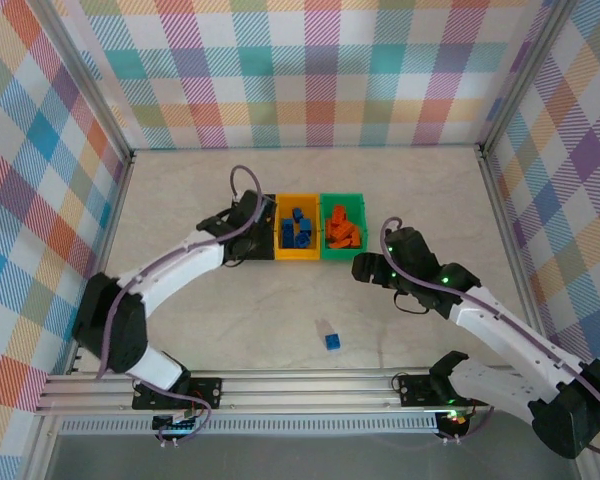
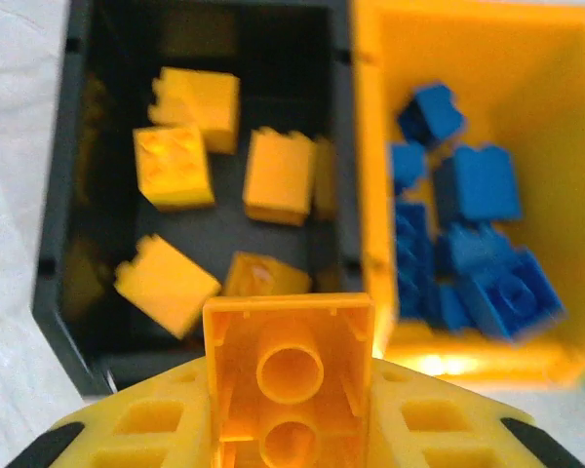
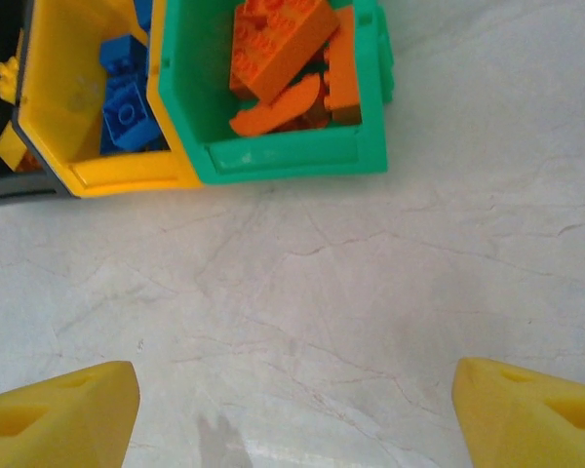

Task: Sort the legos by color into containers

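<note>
The left gripper (image 1: 248, 215) is clamped on a yellow brick (image 2: 289, 375) above the black bin (image 2: 51, 244), beside the yellow-orange bin (image 2: 370, 146) and green bin (image 3: 273, 161). The right gripper (image 3: 292, 405) hangs with fingers apart over the table (image 1: 230, 310). One blue brick (image 1: 332, 341) lies towards the table's near edge.

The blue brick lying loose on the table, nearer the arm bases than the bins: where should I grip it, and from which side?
Come straight down on the blue brick with the open right gripper, its fingers closing on two opposite flat side walls. The brick lies alone on the table with nothing crowding it, so a top approach looks clear. Its stud side is too small to tell.
</note>
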Action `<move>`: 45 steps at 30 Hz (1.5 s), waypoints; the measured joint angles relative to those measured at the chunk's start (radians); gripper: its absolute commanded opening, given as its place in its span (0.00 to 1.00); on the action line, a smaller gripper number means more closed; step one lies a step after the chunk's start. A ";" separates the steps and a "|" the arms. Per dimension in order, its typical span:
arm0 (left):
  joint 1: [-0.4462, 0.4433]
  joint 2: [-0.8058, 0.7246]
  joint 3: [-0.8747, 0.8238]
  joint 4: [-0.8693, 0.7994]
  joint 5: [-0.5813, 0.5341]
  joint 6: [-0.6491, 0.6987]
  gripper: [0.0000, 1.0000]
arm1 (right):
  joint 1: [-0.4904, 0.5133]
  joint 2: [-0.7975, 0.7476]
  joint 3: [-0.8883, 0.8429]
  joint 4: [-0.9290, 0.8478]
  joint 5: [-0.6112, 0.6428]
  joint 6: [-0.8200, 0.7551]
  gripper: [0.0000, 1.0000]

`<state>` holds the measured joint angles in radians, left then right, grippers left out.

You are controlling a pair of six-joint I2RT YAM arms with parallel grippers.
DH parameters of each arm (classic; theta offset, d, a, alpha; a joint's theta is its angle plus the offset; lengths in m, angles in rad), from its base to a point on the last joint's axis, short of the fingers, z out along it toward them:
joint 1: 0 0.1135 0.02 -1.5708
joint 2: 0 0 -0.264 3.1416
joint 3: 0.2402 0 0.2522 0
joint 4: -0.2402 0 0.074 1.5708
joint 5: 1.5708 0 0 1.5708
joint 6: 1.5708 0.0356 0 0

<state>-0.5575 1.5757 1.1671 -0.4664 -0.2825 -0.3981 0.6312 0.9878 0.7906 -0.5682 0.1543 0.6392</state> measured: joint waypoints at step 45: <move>-0.025 -0.721 -0.432 -0.190 -0.027 -0.210 1.00 | 0.473 0.578 0.195 -0.031 0.014 0.031 0.28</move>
<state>-0.5823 0.8551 0.7349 -0.6563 -0.3092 -0.6083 1.1042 1.5654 0.9859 -0.5987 0.1688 0.6704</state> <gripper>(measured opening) 0.999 0.329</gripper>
